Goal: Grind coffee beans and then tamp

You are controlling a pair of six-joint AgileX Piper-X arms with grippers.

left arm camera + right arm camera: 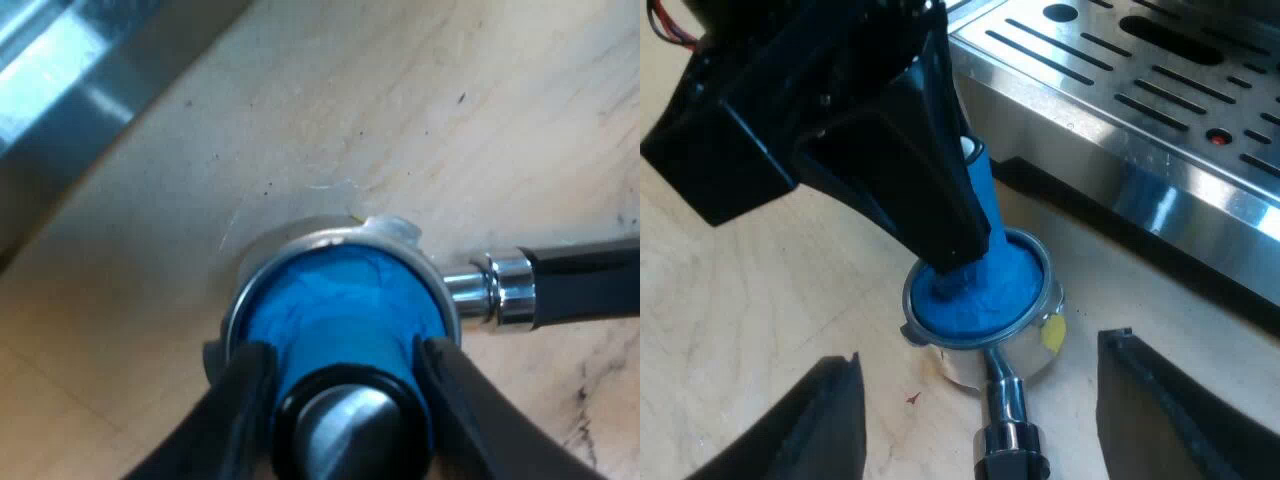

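No writing reads anywhere; the yellow sticker point(1052, 333) on the holder point(952, 362) seems blank.

Light: bright, even over the pale table point(420, 90)
Glare: white streaks on the espresso machine point(1160, 200) steel front
Shadow: dark band beneath the machine's front

l gripper point(340, 352) clamps blue tamper point(325, 300) in holder point(395, 232)

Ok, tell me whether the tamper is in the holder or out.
In. The blue tamper sits down inside the metal rim of the holder, gripped on both sides by the left gripper.
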